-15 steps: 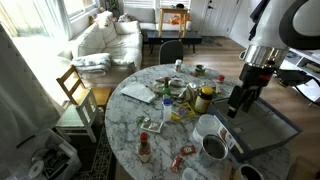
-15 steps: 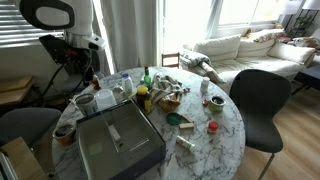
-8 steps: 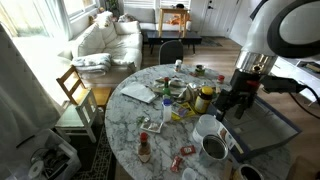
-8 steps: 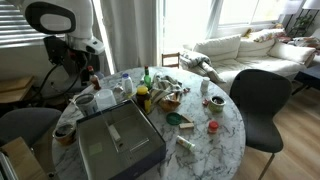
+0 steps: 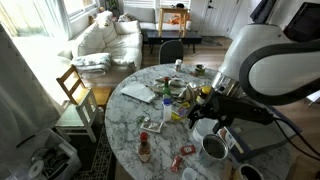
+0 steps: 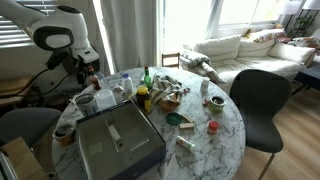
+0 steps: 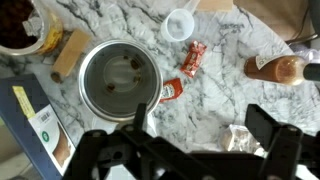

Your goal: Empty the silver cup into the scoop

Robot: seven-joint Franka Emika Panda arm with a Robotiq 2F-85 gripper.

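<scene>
Jaws: the black Robotiq gripper (image 7: 185, 150) has its fingers spread wide and holds nothing. Only the white marble table (image 7: 235, 40) and a clear-wrapped packet show in the gap.
Silver cup: the small silver-grey metal cylindrical cup (image 7: 118, 80) stands upright on the table just beyond one finger, toward the frame's left edge. It is untouched, and a few brown bits lie on its floor.
Beside the cup: a red sauce packet (image 7: 170, 91) lies against its wall. A second red packet (image 7: 191, 57) lies near it, with a small white round container (image 7: 180, 24) past that.
Further out: a tan wooden block (image 7: 68, 55) sits just beside the cup, and a brown sauce bottle (image 7: 275, 68) is well apart from it.
Arm: in an exterior view the gripper (image 5: 205, 120) hangs low over the cluttered table — close to the silver cup with a dark inside (image 5: 213, 148).
</scene>
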